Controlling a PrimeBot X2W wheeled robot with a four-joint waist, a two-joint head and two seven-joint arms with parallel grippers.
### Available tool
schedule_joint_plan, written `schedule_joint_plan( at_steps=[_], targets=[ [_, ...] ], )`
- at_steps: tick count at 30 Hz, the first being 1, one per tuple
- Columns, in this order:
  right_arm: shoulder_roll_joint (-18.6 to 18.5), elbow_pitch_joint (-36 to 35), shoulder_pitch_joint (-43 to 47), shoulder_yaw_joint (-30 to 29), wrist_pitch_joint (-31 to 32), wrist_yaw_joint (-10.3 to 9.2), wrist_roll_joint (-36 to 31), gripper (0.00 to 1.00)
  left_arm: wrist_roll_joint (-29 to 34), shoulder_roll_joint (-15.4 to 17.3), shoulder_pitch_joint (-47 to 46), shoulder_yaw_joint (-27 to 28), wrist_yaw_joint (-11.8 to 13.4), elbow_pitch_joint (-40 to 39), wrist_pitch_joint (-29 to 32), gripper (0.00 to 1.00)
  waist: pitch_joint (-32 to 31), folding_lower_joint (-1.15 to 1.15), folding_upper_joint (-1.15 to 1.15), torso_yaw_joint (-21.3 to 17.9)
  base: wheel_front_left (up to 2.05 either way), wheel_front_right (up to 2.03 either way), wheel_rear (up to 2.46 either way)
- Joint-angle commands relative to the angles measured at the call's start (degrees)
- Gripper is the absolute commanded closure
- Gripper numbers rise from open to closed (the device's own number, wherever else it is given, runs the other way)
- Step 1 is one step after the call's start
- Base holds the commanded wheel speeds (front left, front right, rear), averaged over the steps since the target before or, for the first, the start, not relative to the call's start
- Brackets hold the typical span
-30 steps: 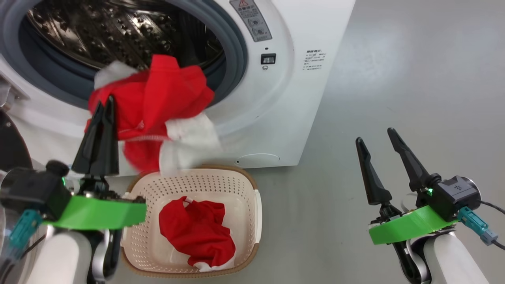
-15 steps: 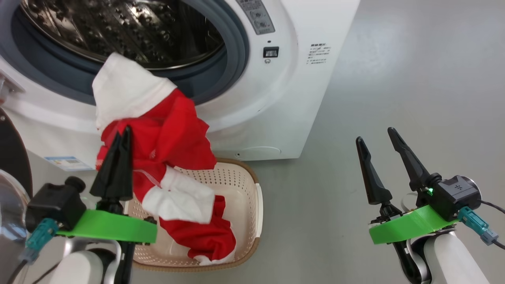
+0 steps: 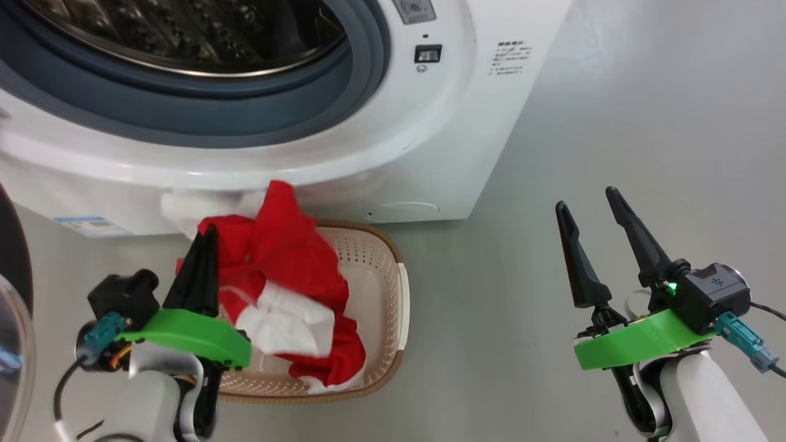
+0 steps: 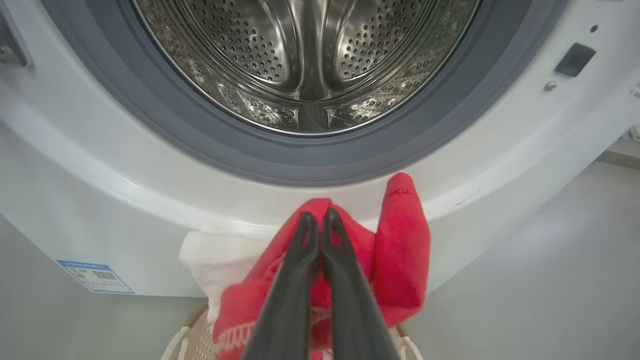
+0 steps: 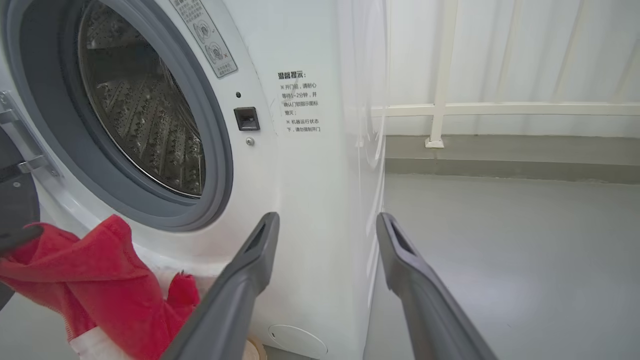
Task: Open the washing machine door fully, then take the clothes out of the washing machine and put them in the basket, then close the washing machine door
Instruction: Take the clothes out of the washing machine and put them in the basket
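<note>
The white washing machine stands with its mouth uncovered, and its steel drum looks bare. The washing machine door is swung out at the left edge, its glass bowl below the black rim. My left gripper is shut on a red and white garment, which hangs over the cream basket and drapes into it. A second red garment lies in the basket. The same held cloth shows in the left wrist view. My right gripper stands open and apart, far right, holding nothing.
Grey floor spreads to the right of the machine. A blue label sits low on the machine's front. In the right wrist view a white railing and pale curtain stand behind the machine.
My left gripper has come down and back from the drum mouth with the garment, now low over the basket. The head camera has tilted down. The right arm has come down slightly.
</note>
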Motion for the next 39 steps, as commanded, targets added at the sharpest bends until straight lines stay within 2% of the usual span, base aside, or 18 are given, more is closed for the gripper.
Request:
schedule_joint_plan(
  at_steps=[1, 11, 12, 21, 29, 36, 37, 39],
  targets=[
    [0.15, -1.01, -1.08, 1.49, -0.35, 0.35, 0.53, 0.0, -0.21, 1.26, -2.01, 1.74, -0.46, 1.25, -0.74, 1.0, 1.17, 0.0, 0.0, -0.28, 0.0, 0.0, 0.0],
    [0.15, -0.38, -3.01, 2.18, -0.35, 0.35, 1.41, 0.0, -1.54, 0.45, -8.56, 1.87, -2.93, 18.57, -2.0, 1.0, 5.89, 0.0, 0.0, -2.68, 0.0, 0.0, 0.0],
    [0.15, -0.25, -3.39, 2.06, -0.35, 0.35, 1.82, 0.0, -1.85, 0.31, -9.98, 1.89, -3.41, 22.51, -2.11, 1.0, 6.77, 0.0, 0.0, -3.38, 0.0, 0.0, 0.0],
    [0.15, -0.19, -4.81, 2.88, -0.35, 0.35, 2.74, 0.0, -3.12, -0.3, -16.32, 1.28, -5.49, 38.9, -0.35, 1.0, 9.79, 0.0, 0.0, -6.16, 0.0, 0.0, 0.0],
    [0.15, 0.5, -5.4, 3.88, -0.35, 0.35, 4.04, 0.0, -2.97, -0.19, -20.56, -0.03, -6.7, 47.1, 0.08, 1.0, 12.32, 0.0, 0.0, -7.83, 0.0, 0.0, 0.0],
    [0.15, 0.81, -6.53, 4.26, -0.35, 0.35, 4.9, 0.0, -3.1, -0.12, -22.27, -1.13, -7.71, 49.87, 0.79, 1.0, 14.24, 0.0, 0.0, -8.54, 0.0, 0.0, 0.0],
    [0.15, 0.83, -6.63, 4.14, -0.35, 0.35, 4.97, 0.0, -3.07, -0.22, -22.42, -1.36, -7.85, 50.0, 0.65, 0.77, 14.34, 0.0, 0.0, -8.51, 0.0, 0.0, 0.0],
    [0.15, 0.93, -6.74, 3.81, -0.35, 0.35, 5.04, 0.0, -3.03, -0.3, -22.64, -1.74, -8.07, 50.2, 0.17, 0.43, 14.34, 0.0, 0.0, -8.37, 0.0, 0.0, 0.0]
  ],
)
